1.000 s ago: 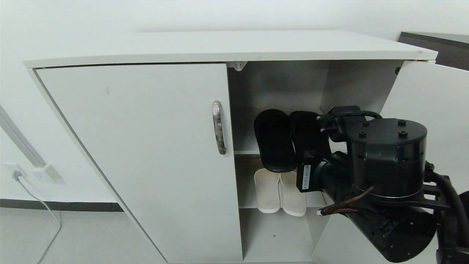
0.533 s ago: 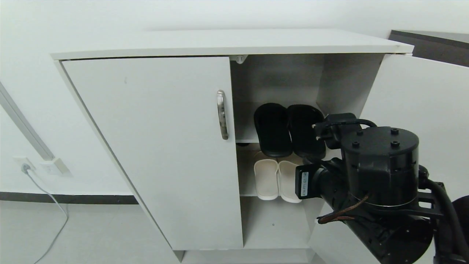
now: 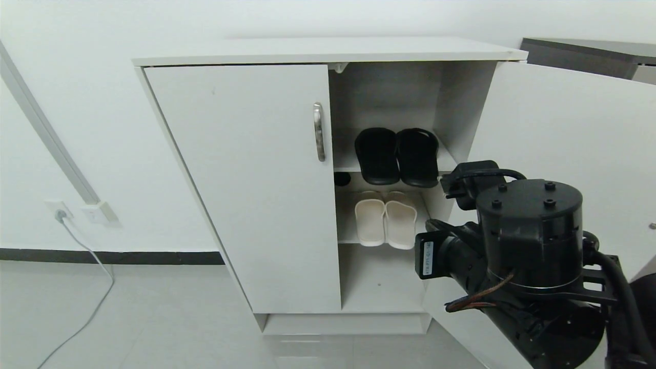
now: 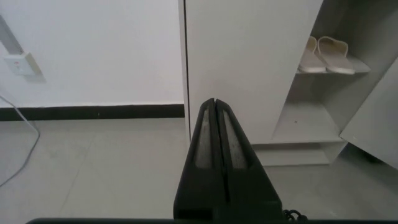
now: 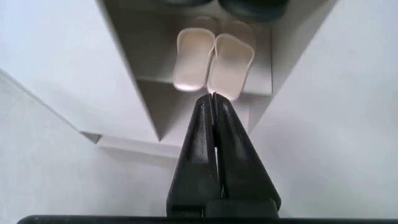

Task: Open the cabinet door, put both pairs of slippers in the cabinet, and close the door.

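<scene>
The white cabinet (image 3: 328,48) stands against the wall with its right door (image 3: 564,143) swung open and its left door (image 3: 246,184) closed. A black pair of slippers (image 3: 397,155) lies on the upper shelf. A white pair of slippers (image 3: 385,222) (image 5: 213,59) (image 4: 326,54) lies on the shelf below. My right gripper (image 5: 214,102) is shut and empty, held in front of the open half below the white pair. My left gripper (image 4: 214,109) is shut and empty, low before the closed left door.
A metal handle (image 3: 319,131) runs down the left door's edge. The bottom compartment floor (image 3: 379,277) is bare. A wall socket with a grey cable (image 3: 64,218) sits at the left. Grey tiled floor (image 3: 154,328) spreads before the cabinet.
The head view has pulled back and shifted, so the cabinet looks smaller and farther right. The black slippers now lie flat on the upper shelf, apart from my right arm.
</scene>
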